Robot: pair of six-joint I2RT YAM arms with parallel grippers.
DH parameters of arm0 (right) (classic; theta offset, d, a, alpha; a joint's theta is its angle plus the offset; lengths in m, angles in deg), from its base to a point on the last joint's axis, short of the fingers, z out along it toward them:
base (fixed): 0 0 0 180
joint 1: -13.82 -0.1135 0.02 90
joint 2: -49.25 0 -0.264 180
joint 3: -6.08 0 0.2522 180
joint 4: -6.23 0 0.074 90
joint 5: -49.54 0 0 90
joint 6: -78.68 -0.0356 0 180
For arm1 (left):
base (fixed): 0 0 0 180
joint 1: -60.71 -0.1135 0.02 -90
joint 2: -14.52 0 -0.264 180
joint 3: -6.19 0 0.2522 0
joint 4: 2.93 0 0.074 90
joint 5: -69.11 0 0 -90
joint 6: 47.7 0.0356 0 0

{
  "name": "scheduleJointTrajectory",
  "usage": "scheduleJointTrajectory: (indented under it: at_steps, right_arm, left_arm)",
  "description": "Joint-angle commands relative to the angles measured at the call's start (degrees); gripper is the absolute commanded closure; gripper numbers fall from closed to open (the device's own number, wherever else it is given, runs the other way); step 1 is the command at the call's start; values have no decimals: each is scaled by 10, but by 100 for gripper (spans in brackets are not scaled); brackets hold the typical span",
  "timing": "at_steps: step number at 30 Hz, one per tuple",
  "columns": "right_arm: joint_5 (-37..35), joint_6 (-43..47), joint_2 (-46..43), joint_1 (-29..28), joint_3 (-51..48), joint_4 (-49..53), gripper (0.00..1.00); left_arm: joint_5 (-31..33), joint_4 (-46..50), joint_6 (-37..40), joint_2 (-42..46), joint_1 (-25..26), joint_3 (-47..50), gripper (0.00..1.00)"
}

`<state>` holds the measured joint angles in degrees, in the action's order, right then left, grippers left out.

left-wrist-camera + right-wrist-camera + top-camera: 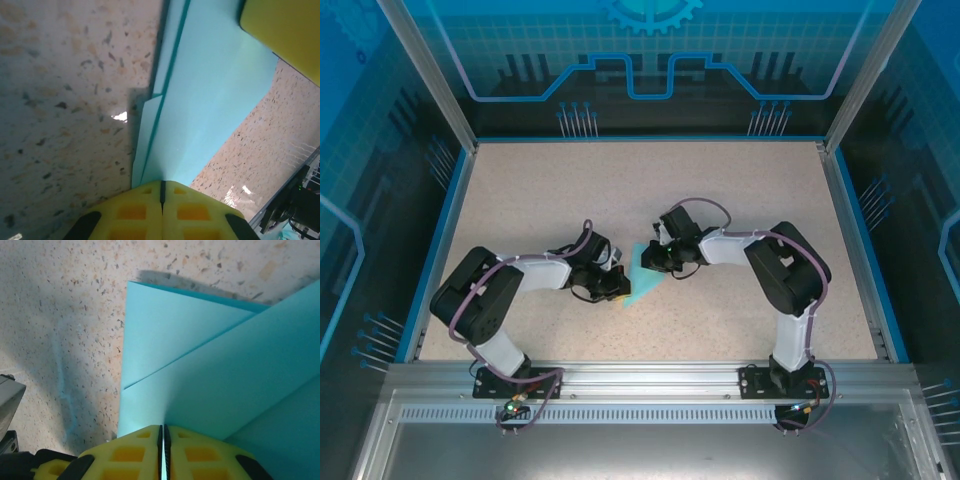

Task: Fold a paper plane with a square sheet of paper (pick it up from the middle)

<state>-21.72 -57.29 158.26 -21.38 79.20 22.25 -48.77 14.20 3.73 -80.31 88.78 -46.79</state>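
The cyan sheet of paper (642,278), folded into a pointed, layered shape, lies between both grippers on the middle of the table. My left gripper (620,288) grips it from the left. My right gripper (658,262) reaches over it from the right. In the left wrist view the yellow jaws of the left gripper (162,187) are pressed shut on the paper (210,100), whose folded layers stretch away from them. A yellow finger (285,35) of the right gripper is at the far corner. The right gripper (163,432) is slightly open at a paper (200,370) edge with overlapping flaps.
The speckled beige tabletop (650,190) is bordered by a blue rim (440,240) and blue enclosure walls. The metal rail (650,375) with both arm bases runs along the near edge. Both forearms angle inward toward the centre.
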Motion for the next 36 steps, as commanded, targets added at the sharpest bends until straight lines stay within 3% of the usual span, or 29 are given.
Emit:
scheduleJointTrajectory:
  at_steps: [1, 9, 23, 29, 36]
  right_arm:
    - [-10, 18, -46, -13, 5, 24, 87]
    - [-6, 9, -60, -43, -14, 19, 87]
    - [-23, -33, 12, -68, -47, -29, 88]
    - [-38, -36, -13, -57, -51, -21, 88]
    - [8, -38, -45, -72, -47, -49, 87]
  left_arm:
    - [35, 35, 27, -21, -1, 16, 96]
    - [47, 37, 27, -16, -2, 21, 97]
    - [49, 25, 14, -16, -2, 27, 97]
    - [50, 25, 16, -15, -1, 30, 97]
    - [51, 26, 17, -13, -1, 29, 98]
